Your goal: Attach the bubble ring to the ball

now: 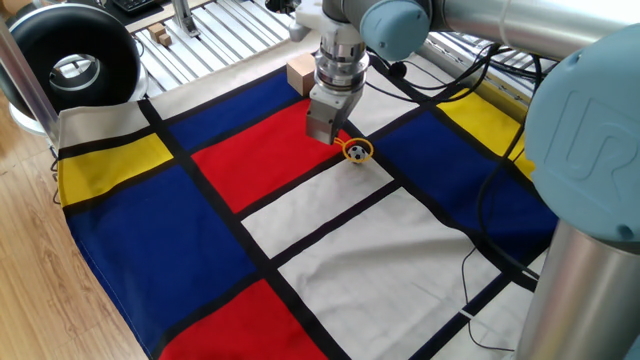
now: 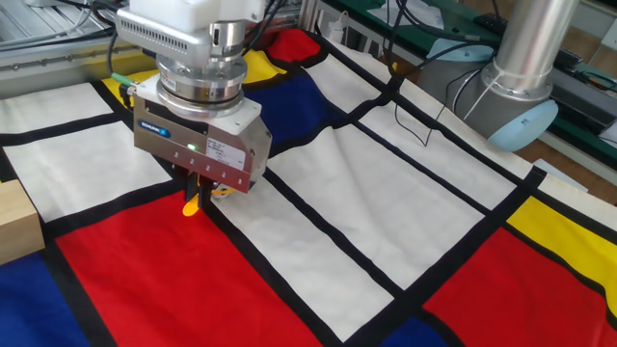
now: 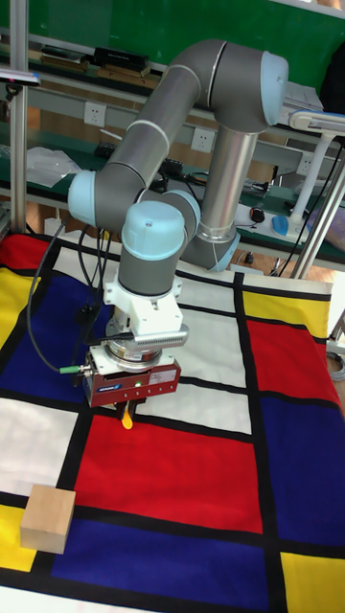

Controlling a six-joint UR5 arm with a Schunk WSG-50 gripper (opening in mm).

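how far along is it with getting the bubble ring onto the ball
Nearly done, it looks like. Done: the bubble ring is held just above the cloth with the ball inside its hoop. In hand: the gripper is low at the ring's handle end; the other fixed view shows the orange handle in its fingers. Left: let go and lift clear.

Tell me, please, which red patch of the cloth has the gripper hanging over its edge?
The red patch beside the wooden cube; the gripper hangs at its corner by the bubble ring. The other red patch lies at the near edge.
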